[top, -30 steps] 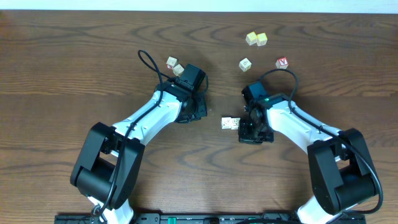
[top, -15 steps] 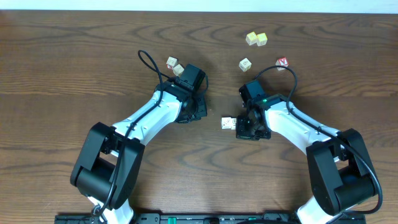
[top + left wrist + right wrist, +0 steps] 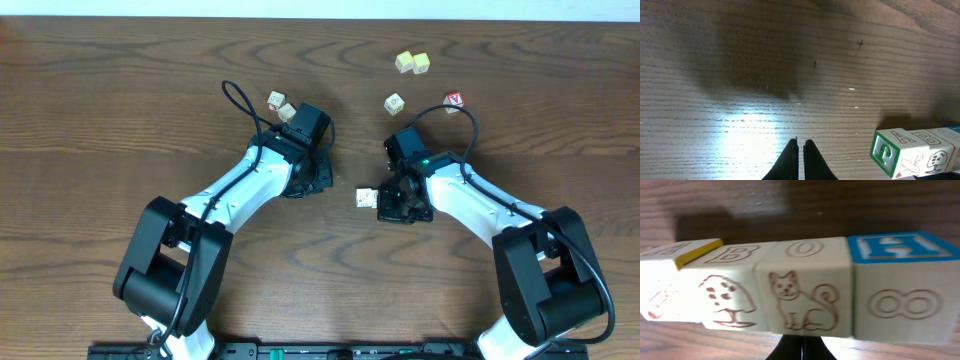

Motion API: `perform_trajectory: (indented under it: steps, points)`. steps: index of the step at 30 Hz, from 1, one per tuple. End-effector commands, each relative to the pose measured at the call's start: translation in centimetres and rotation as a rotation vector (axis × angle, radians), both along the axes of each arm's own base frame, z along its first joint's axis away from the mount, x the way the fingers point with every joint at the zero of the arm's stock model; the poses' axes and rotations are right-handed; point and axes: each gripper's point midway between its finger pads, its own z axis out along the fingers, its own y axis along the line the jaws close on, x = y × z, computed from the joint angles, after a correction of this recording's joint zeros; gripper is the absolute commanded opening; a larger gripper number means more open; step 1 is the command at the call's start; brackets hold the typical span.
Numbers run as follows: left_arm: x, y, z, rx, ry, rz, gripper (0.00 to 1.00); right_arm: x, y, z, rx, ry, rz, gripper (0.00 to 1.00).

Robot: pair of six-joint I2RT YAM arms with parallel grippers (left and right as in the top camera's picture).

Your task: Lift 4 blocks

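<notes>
The dark wood tabletop point(image 3: 100, 80) carries everything. The left arm point(image 3: 235, 190) and right arm point(image 3: 480, 205) reach in from the near edge, wrists bent toward the middle.

The left end effector point(image 3: 801, 145) is closed with nothing between its fingers, which sit just above bare wood. The right end effector point(image 3: 800, 350) is also closed and empty, its tips right against the near side of the row.

The four blocks point(image 3: 800, 292) sit in one straight row, side touching side, between the two arms. From overhead only the row's left end shows; the rest is hidden under the right wrist. In the left wrist view that end lies apart from the left fingers, off to their right, showing a green P face.

Each block is pale cream wood with thin red-brown line drawings. Along the row:
- one with a yellow edge on top, overexposed
- a B with a spotted figure
- an O with a cat
- a blue-topped H with two linked rings

Six loose cubes lie farther back – a pair point(image 3: 281, 105) by the left wrist, a yellowish pair point(image 3: 412, 63), a single point(image 3: 394, 103), and one with a red letter point(image 3: 454, 100)
</notes>
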Motion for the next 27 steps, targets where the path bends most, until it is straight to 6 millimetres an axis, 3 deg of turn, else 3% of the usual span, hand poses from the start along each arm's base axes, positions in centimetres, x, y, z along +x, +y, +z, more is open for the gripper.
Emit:
perform_trajectory:
  steps: [1,9,15,27]
  points:
    - [-0.2,0.3,-0.4,0.021,0.003,-0.013,0.08,-0.4,1.4,0.7,0.067,0.012,0.007,0.01]
    - [-0.2,0.3,-0.4,0.021,0.003,-0.013,0.07,0.3,1.2,0.6,0.008,-0.04,0.026,0.01]
    - [-0.2,0.3,-0.4,0.021,0.003,-0.014,0.07,0.4,2.6,0.7,0.004,-0.083,0.07,0.01]
    - [-0.3,0.4,-0.5,0.023,0.006,-0.014,0.07,1.2,2.1,0.6,-0.043,-0.126,0.068,0.01]
